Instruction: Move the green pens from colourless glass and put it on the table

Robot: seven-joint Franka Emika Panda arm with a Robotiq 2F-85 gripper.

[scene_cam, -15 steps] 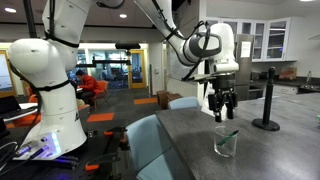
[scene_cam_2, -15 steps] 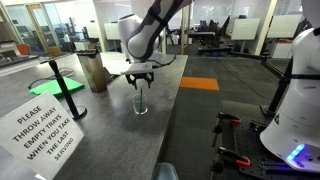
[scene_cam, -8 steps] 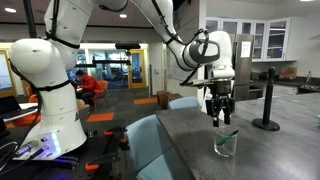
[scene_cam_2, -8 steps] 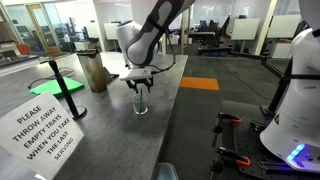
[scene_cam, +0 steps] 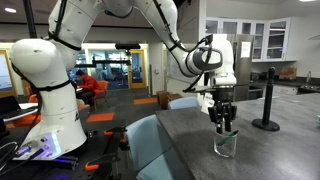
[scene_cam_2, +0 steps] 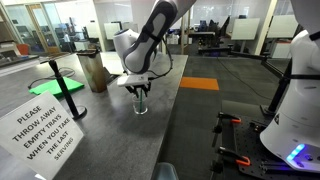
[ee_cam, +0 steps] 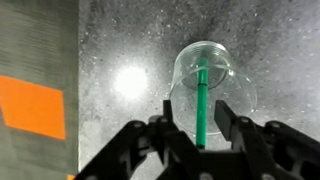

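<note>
The colourless glass stands on the grey table with one green pen leaning in it. In the wrist view my gripper is open, a finger on either side of the pen's upper end, with gaps on both sides. In both exterior views the gripper hangs straight down over the glass, fingertips at about rim height. The pen shows faintly in an exterior view.
A black post stand rises on the table behind the glass. A white sign and a brown container stand on the table beside it. Light-blue chairs sit at the table edge. An orange floor patch lies beyond.
My gripper has come down from above the glass to its rim, so its open fingers now sit on either side of the pen. The glass and pen have not moved.
</note>
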